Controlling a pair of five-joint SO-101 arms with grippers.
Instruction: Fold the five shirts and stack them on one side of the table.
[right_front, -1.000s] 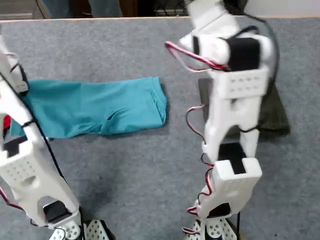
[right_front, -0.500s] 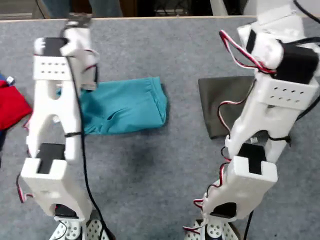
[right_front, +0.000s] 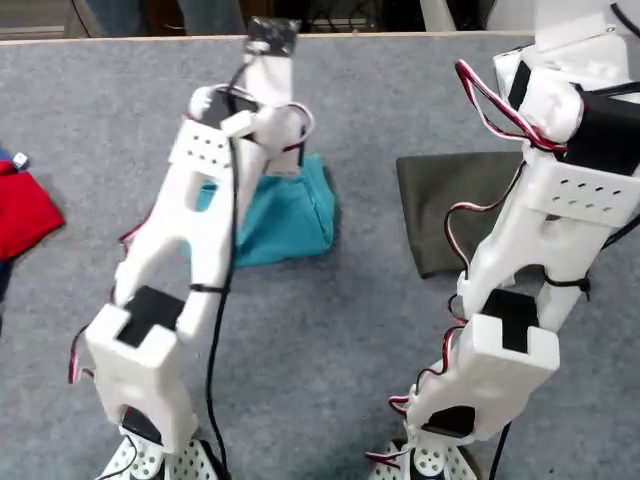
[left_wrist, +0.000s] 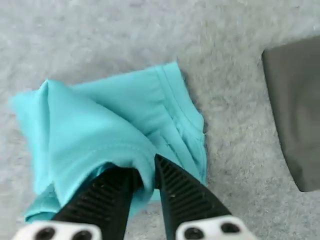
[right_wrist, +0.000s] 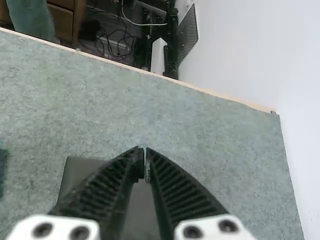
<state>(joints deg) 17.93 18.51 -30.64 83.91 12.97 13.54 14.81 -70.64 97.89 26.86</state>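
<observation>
Teal shirt (left_wrist: 90, 125): your left gripper (left_wrist: 146, 172) pinches its raised fold; it lies just beside the dark shirt (left_wrist: 295, 100), on its left-arm side.

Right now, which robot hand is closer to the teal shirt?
Left. The left gripper pinches a fold of the teal shirt; the right gripper is apart from it, shut, over the dark shirt.

The teal shirt (left_wrist: 125, 120) is soft matt cloth. The table (right_front: 330, 330) covering is rough, perhaps felt. The left arm (right_front: 205, 150) is smooth white plastic
</observation>
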